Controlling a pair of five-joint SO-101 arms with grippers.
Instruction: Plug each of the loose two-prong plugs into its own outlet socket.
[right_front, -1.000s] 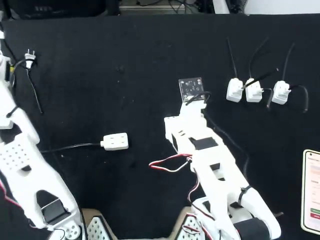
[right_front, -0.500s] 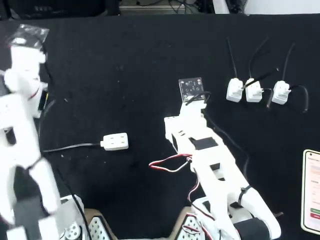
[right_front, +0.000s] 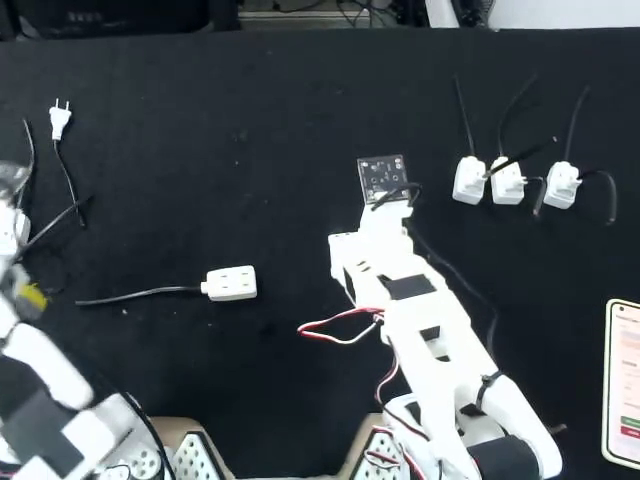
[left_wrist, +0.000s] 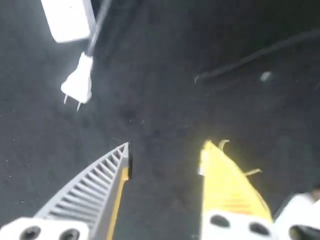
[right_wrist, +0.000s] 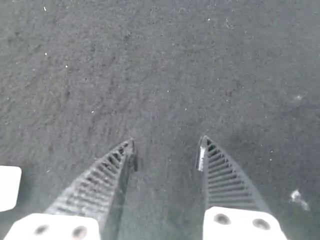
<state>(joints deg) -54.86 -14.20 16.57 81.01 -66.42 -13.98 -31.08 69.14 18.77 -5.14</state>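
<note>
Far left lies loose plug, prongs pointing far; left gripper nearer, released, empty; right gripper released too.

High view down over table; wrist views close above it, past left tool, right tool.

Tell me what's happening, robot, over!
Left jaws open, right jaws open, both empty. Plug loose, apart from the socket. Its cord trails on the table.

Two loose plugs, five sockets
</note>
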